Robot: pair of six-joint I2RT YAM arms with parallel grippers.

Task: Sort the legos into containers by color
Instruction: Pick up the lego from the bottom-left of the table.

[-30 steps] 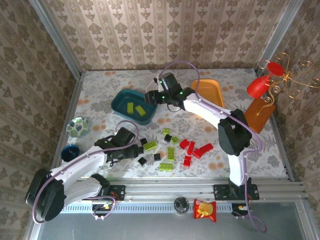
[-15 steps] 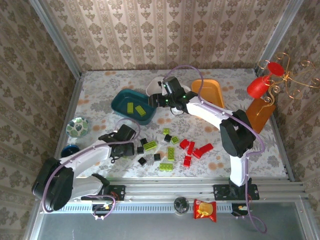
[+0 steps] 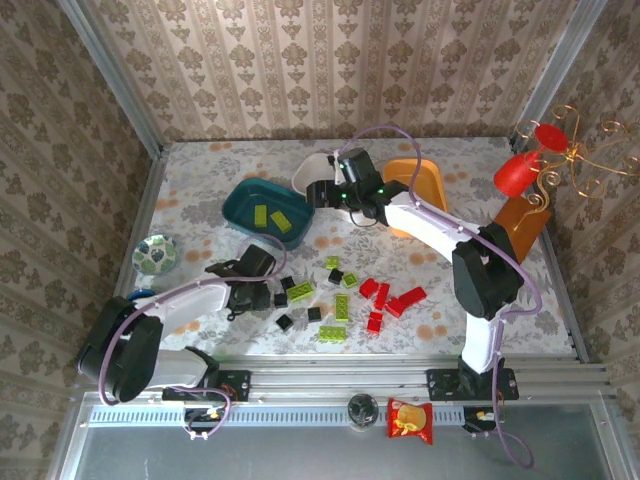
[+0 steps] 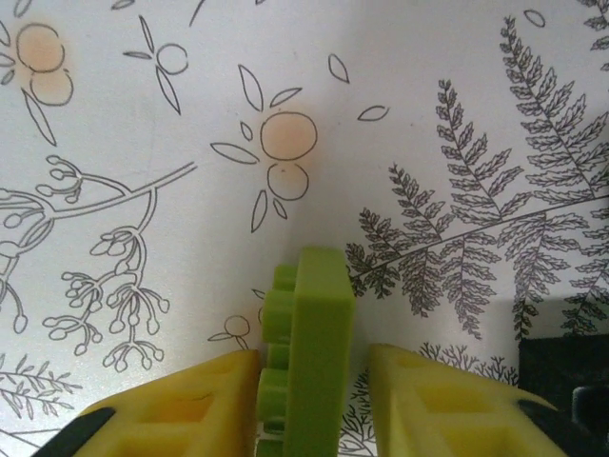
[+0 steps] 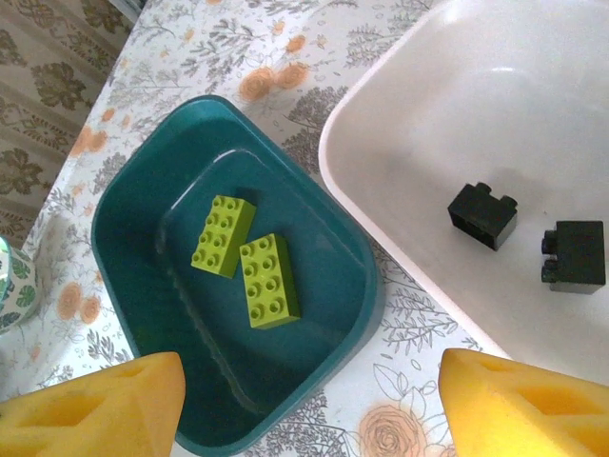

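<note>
**Left hand (image 4: 309, 381) closing around one lime-green plastic brick (image 4: 319, 352); most of the sort not yet done**

Done so far, as far as the frames show: two lime-green oblong bricks (image 5: 245, 257) lie side by side in the dark teal plastic tray (image 5: 124, 190), and two small black bricks (image 5: 482, 214) sit in the white plastic tray (image 5: 457, 95) just beside it; the orange plastic tray (image 3: 425, 180), upper right of centre in the overhead view, shows no brick in the part I can see.

Left to do, by my judgement, is the larger share: a cluster of red bricks (image 3: 385, 300), several green oblongs (image 3: 340, 305) and a few black cubes (image 3: 285, 322) lie loose on the floral-patterned counter (image 3: 200, 170) at lower centre.

In the left wrist view the yellow fingers (image 4: 190, 405) are drawn in narrowly around the brick, which stands on edge with its studs against the finger at the frame's left; a sliver of gap shows at the other tip.

In its wrist view the right hand (image 5: 309, 409) is spread wide and holds nothing, hanging over the seam between the teal and white trays.
</note>
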